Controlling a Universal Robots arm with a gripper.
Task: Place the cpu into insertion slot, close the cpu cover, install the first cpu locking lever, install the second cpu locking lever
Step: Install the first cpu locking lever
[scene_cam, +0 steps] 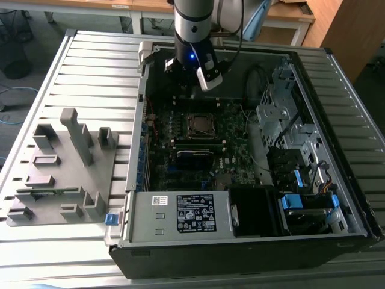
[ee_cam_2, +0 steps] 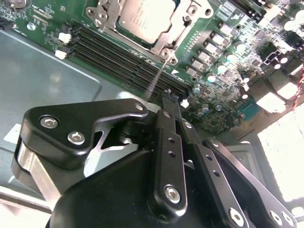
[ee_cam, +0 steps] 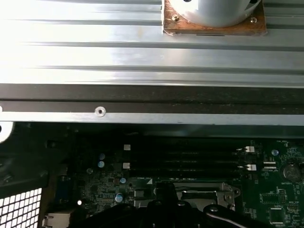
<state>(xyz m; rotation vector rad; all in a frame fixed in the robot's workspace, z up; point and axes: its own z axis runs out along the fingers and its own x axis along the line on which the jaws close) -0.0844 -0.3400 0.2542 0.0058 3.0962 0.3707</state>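
Observation:
The cpu (ee_cam_2: 142, 16) lies flat in the insertion slot (scene_cam: 201, 124) on the green board, its silver top showing. The cpu cover (ee_cam_2: 167, 42) lies down around it as a metal frame. A thin silver locking lever (ee_cam_2: 158, 71) runs from the socket's corner up to a spot beside my fingertips. My gripper (ee_cam_2: 168, 94) hangs over the board's memory slots just off the socket, black fingers pressed together with nothing between them. In the exterior view the gripper (scene_cam: 191, 83) sits inside the case at the far side of the socket. The first wrist view shows the cover (ee_cam: 199, 192) just past my fingers.
The open computer case (scene_cam: 129, 180) lies on a slotted metal table (scene_cam: 90, 72). A grey fixture block (scene_cam: 60, 162) stands at the exterior view's left. Long black memory slots (ee_cam_2: 118, 57), a power supply (scene_cam: 180, 214) and drive bays (scene_cam: 289, 126) surround the socket.

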